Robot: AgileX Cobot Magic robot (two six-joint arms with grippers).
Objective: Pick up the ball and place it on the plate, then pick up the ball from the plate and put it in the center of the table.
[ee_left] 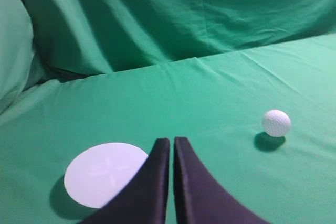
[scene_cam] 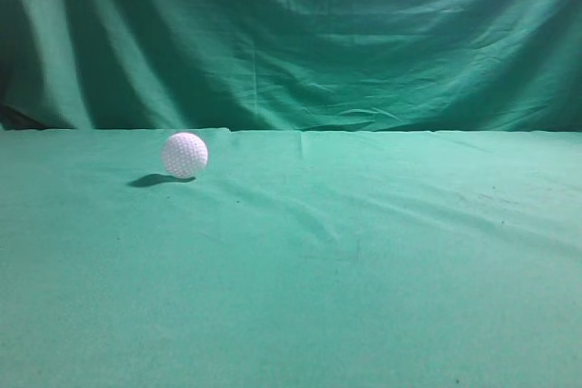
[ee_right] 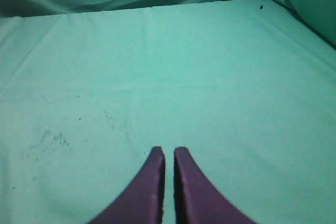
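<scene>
The white dimpled ball (scene_cam: 185,154) rests on the green table (scene_cam: 346,261), left of the middle and toward the back. It also shows in the left wrist view (ee_left: 276,123), to the right of my left gripper. The white round plate (ee_left: 103,173) lies flat on the cloth just left of my left gripper (ee_left: 171,141), which is shut and empty. My right gripper (ee_right: 168,150) is shut and empty over bare cloth. The plate and both grippers are out of the exterior view.
A draped green cloth backdrop (scene_cam: 300,34) hangs behind the table. The table's back edge (ee_left: 194,60) runs close behind the ball. Small dark specks (ee_right: 52,140) mark the cloth left of my right gripper.
</scene>
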